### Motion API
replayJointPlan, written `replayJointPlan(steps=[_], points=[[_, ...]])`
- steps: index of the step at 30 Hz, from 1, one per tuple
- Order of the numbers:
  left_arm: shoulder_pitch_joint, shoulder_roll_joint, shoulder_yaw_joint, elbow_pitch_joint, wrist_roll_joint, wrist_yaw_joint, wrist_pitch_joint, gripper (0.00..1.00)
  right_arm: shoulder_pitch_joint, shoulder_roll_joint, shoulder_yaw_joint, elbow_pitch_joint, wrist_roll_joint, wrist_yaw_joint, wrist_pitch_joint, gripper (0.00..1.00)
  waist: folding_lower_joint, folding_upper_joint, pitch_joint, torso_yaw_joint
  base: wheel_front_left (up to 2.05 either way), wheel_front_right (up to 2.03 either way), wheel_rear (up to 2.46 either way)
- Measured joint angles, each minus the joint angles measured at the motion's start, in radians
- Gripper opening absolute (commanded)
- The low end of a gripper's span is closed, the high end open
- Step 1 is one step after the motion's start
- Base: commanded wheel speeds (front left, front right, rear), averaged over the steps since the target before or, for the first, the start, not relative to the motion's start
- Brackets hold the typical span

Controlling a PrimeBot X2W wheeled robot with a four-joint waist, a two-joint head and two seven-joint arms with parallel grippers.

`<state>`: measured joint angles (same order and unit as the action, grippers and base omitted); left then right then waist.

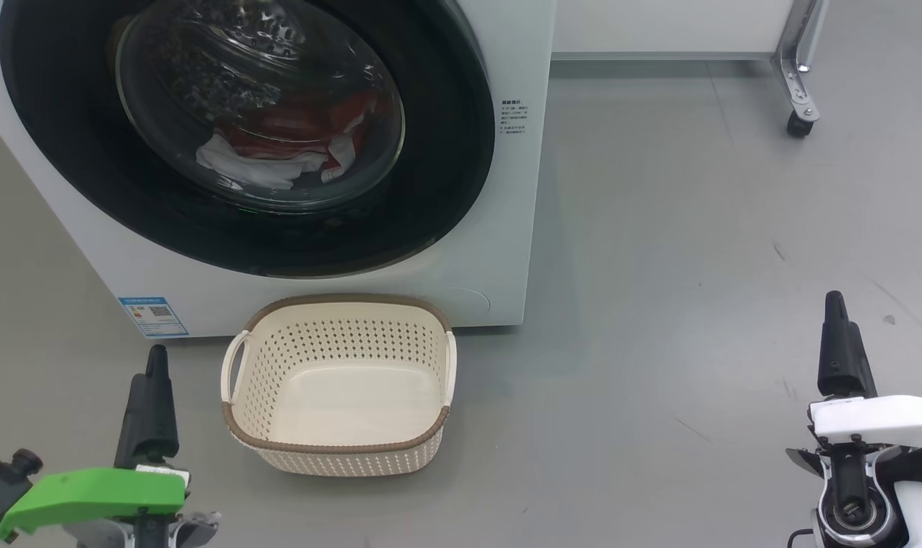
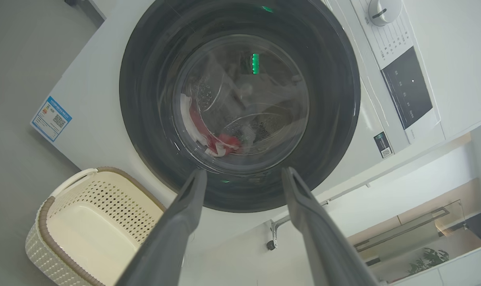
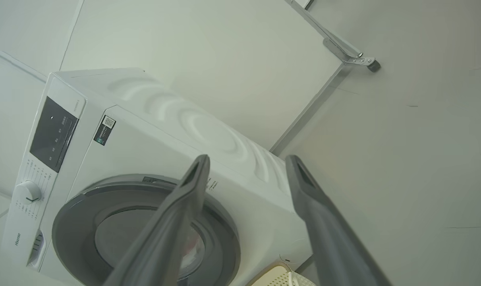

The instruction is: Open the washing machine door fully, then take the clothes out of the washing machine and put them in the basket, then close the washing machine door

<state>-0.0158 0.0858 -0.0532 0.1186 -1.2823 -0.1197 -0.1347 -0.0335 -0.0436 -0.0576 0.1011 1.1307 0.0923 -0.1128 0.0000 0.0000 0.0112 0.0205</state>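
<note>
1. Head view: the washing machine door (image 1: 445,137) sits shut against the washing machine (image 1: 506,228). The clothes (image 1: 285,141) lie heaped low behind its glass. The basket (image 1: 339,301) stands empty on the floor (image 1: 658,266), just in front of the machine and below the door. The left gripper (image 1: 156,358) hangs beside the basket, and the right gripper (image 1: 837,320) is well apart at lower right. Neither touches anything.

2. Left wrist view: the left jaws stand wide apart and empty, pointed at the door's lower rim. I judge the door stiff and fairly heavy on its hinge. Its glossy black rim looks slippery, so a finger hooked behind the edge should hold better than a pinch on the face.

3. Right wrist view: the right jaws are also spread wide, holding nothing.
   - A dark notch (image 3: 157,180) on the rim may be the pull recess, though it is too small to be sure.
   - The clothes look soft, light and limp, so pinch 1 raised fold and expect the rest to trail.
</note>
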Motion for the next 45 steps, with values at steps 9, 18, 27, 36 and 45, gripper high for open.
replayJointPlan(steps=[9, 18, 27, 36, 45], points=[[0.0, 0.001, 0.004, -0.017, 0.171, 0.0, -0.023, 1.0, 0.0, 0.0, 0.029, -0.02, -0.175, -0.016, -0.028, 1.0, 0.0, 0.0, -0.002, 0.003, 0.0, 0.0, 0.0], [0.0, 0.02, -0.023, -0.019, 0.398, 0.0, -0.044, 1.0, 0.0, 0.0, 0.059, -0.044, -0.355, -0.033, -0.053, 1.0, 0.0, 0.0, -0.003, 0.003, 0.0, 0.0, 0.0], [0.0, 0.02, -0.042, -0.019, 0.574, 0.0, -0.068, 1.0, 0.0, 0.0, 0.082, -0.053, -0.484, -0.057, -0.083, 1.0, 0.0, 0.0, 0.002, 0.002, 0.0, 0.0, 0.0], [0.0, 0.018, -0.059, -0.007, 0.729, 0.0, -0.094, 1.0, 0.0, 0.0, 0.102, -0.052, -0.606, -0.088, -0.109, 1.0, 0.0, 0.0, 0.01, -0.004, 0.0, 0.0, 0.0], [0.0, 0.018, -0.073, 0.026, 0.89, 0.002, -0.115, 1.0, 0.001, 0.0, 0.132, -0.004, -0.728, -0.126, -0.136, 1.0, 0.0, 0.0, 0.014, -0.012, 0.0, 0.0, 0.0]])
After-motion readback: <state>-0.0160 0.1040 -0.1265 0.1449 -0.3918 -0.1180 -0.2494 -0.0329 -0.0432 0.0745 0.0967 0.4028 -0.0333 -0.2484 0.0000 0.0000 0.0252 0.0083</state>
